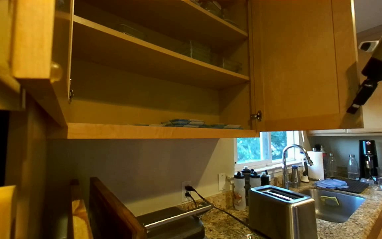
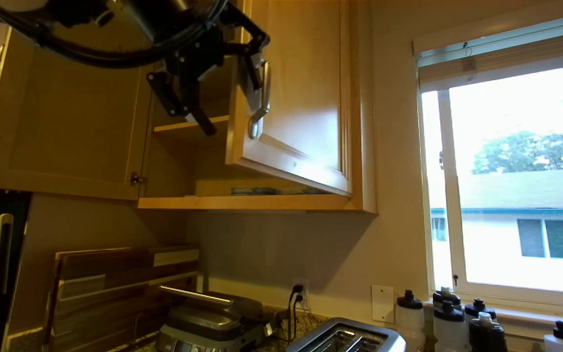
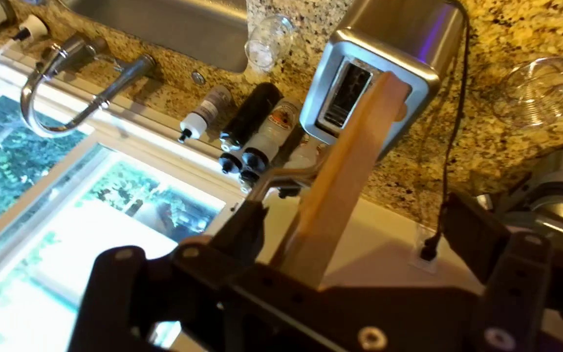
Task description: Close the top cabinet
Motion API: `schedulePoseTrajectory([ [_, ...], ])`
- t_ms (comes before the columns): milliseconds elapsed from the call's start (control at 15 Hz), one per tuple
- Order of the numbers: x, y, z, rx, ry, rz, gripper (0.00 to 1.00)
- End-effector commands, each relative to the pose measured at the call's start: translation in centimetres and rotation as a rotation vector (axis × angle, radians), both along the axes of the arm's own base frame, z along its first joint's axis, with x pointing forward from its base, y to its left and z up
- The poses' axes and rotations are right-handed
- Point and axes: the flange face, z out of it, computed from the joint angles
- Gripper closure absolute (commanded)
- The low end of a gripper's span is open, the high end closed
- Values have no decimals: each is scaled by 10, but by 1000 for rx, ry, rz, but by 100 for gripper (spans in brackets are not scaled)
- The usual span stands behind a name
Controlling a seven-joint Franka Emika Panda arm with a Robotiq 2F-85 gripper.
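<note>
Pincer [image 2: 234, 107] under my control is spread: one door [image 2: 306, 83] of the top cabinet [image 1: 161, 131] stands open, its edge between the fingers [image 2: 206, 124], its handle [image 2: 266, 88] just beside one; whether they touch, I cannot tell. This cabinet hangs above the back edge of the counter [image 3: 501, 39]; the opposite door [image 2: 76, 112] is also open. Below, I see the toaster [image 1: 284, 212], then bottles [image 1: 239, 192] along the same edge, near the window [image 1: 252, 149].

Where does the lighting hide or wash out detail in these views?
In an exterior view, the wide golden wood cabinet is dim inside; in an exterior view, the pale-framed rectangular window is partly blown out and sheen whitens part of the golden framed wood door; in the wrist view, the window glares and the black two-fingered gripper is almost a silhouette.
</note>
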Motion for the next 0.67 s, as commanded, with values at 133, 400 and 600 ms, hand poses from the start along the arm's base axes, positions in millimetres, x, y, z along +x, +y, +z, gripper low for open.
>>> schedulePoseTrajectory([
  [133,15,79,-2,-103,6,266,0],
  [400,26,87,-4,-123,19,288,0],
  [600,27,82,-5,-142,27,241,0],
])
